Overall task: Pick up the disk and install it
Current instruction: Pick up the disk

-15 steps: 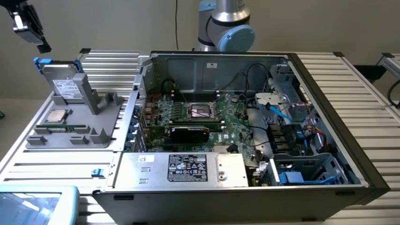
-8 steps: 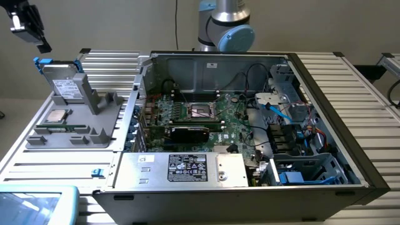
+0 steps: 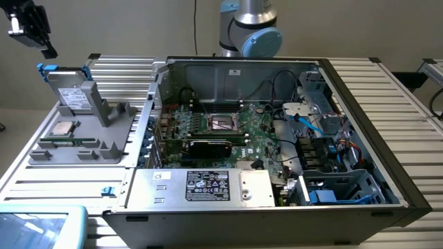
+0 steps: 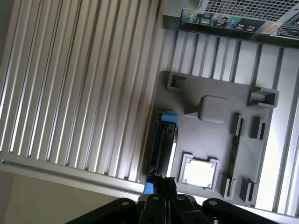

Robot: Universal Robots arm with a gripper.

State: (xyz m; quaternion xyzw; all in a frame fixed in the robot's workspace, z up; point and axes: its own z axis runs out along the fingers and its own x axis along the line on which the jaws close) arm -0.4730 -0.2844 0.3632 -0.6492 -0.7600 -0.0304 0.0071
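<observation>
The disk [image 3: 69, 89] stands on edge in a slot of the grey fixture [image 3: 90, 150] at the exterior view's left, its white label facing the camera and its blue rail tabs at the top corners. My gripper [image 3: 49, 52] hangs in the air above and slightly left of it, apart from it. In the wrist view the disk [image 4: 163, 144] appears edge-on, with a blue tab at each end. My gripper [image 4: 165, 185] is just over one blue end with its fingertips together and nothing between them.
The fixture also holds a square processor chip [image 3: 64, 128] and a memory stick [image 3: 66, 140]. The open computer case [image 3: 387, 171] fills the middle and right, with a labelled silver box [image 3: 201, 187] in front and a drive cage [image 3: 339, 187] at the front right. The slatted table [image 3: 118, 67] surrounds everything.
</observation>
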